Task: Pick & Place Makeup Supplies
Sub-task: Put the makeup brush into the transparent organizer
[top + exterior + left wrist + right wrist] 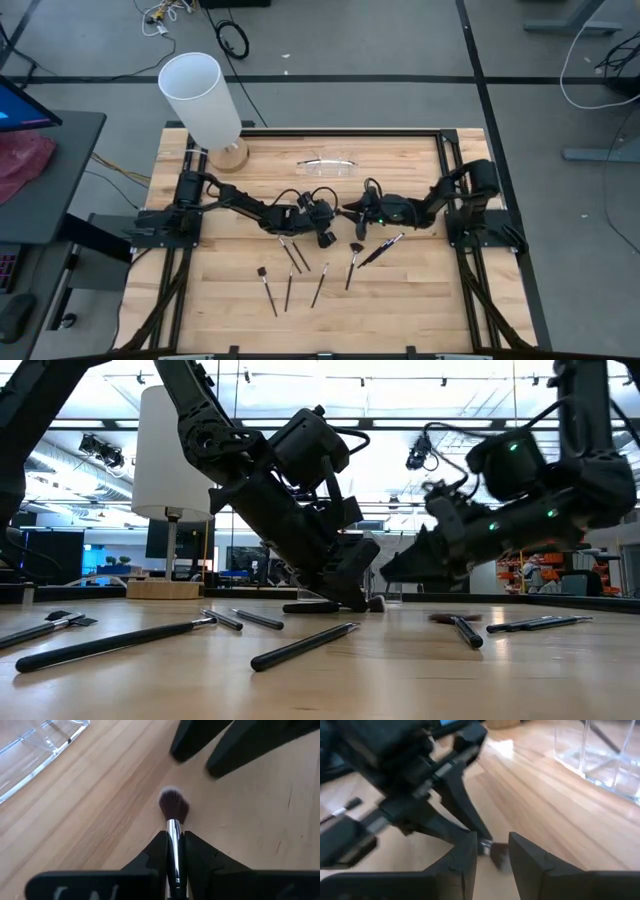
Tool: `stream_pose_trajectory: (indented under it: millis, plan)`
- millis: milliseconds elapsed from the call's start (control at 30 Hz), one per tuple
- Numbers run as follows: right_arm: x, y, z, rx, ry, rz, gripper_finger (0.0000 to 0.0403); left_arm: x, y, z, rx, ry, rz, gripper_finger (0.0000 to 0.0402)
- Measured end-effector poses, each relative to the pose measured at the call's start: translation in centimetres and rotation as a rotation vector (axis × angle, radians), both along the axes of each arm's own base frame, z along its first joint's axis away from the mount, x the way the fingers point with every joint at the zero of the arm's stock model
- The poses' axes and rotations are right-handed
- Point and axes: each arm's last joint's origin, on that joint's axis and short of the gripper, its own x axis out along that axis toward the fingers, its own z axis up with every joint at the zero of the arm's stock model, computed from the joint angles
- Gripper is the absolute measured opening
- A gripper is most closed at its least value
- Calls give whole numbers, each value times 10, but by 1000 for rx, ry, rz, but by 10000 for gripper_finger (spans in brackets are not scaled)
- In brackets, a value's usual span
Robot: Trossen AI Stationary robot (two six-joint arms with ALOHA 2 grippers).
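Brushes lie scattered over the wooden tabletop point(200, 300), most of them in a loose fan near its front edge. I see my left gripper point(174, 851) low at the middle of the tabletop, its fingers point(155, 855) pinching the silvery ferrule of one makeup brush point(173, 810), whose dark bristle head pokes out just past the fingertips over the wood. My right gripper point(492, 851) faces it from the other side, tips close to that same brush head, fingers point(530, 857) spread with nothing between them. A clear acrylic organizer point(326, 166) sits farther back on the tabletop, and a tall white cylinder point(200, 97) stands at the back left corner.
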Motion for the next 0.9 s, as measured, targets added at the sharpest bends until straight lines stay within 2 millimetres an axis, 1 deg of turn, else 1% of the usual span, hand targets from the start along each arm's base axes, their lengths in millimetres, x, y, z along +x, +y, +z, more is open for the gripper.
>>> stream_pose_trajectory:
  millis: [200, 333, 467, 567, 700, 800, 900]
  plan:
    - [3, -8, -2, 11, 2, 24, 122, 0, 0, 5, 10, 1, -11, 50]
    - [4, -7, 2, 10, -18, 111, 143, -2, 0, 19, 15, -15, -12, 53]
    - [5, -7, 5, -22, -40, 128, 172, -5, -1, 32, 25, -20, -14, 48]
    - [6, -7, 10, -43, -90, 131, 190, -10, -1, 44, 81, 1, 19, 48]
    - [-2, -6, 20, -77, -137, 136, 200, -24, 1, 55, 182, 95, 108, 48]
    - [-13, -5, 32, -101, -174, 141, 200, -31, -1, 68, 243, 107, 159, 46]
    - [-24, -2, 43, -106, -217, 150, 196, -36, -6, 85, 285, 74, 168, 47]
